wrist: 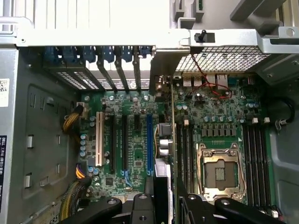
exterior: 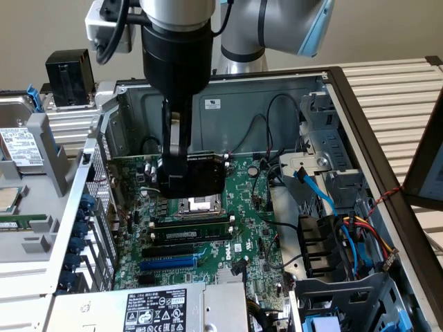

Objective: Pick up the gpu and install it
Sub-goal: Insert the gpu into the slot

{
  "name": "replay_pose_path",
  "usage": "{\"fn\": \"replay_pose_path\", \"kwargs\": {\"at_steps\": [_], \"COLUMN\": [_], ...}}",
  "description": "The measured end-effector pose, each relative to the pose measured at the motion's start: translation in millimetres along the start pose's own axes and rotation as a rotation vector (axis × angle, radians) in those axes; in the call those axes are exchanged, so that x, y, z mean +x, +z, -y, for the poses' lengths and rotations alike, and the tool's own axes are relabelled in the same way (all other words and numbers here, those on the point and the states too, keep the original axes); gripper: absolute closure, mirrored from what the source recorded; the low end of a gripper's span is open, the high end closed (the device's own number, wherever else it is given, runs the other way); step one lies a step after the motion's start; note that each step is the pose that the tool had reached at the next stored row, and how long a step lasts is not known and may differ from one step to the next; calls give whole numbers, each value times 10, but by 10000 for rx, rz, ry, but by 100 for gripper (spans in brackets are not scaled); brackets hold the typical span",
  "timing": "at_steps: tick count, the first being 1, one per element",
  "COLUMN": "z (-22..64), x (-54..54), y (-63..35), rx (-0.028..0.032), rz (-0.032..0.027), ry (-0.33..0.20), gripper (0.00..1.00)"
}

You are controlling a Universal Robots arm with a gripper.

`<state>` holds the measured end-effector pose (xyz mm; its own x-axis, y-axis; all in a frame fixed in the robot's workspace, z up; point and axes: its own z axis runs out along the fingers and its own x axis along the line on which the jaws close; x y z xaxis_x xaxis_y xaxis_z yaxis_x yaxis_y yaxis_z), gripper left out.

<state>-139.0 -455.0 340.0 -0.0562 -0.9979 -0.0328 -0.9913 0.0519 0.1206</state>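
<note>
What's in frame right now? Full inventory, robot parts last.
gpu: one, green card with black fan block, held above the motherboard
motherboard: one, green, on the case floor
CPU socket: one, silver frame, on the motherboard
blue slot: one, blue, on the motherboard
white slot: one, white, on the motherboard
case: one, grey metal, open
power supply: one, grey with black label, exterior view's bottom edge
blue cable: one, blue, by the drive cage, exterior view's right
arm: one, silver and grey, above the case
gripper: one, black, shut on the gpu
</note>
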Motion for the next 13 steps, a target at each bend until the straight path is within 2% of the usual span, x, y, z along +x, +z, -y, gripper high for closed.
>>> {"fn": "replay_pose_path", "kwargs": {"at_steps": [4,6,9,13], "z": [-10,-40,-77,-76], "x": [13,16,18,32], "y": [2,12,38,103], "rx": [9,101,296,320], "rz": [4,8,20,24], "ry": [0,-4,-8,25], "gripper": [72,72,72,72]}}
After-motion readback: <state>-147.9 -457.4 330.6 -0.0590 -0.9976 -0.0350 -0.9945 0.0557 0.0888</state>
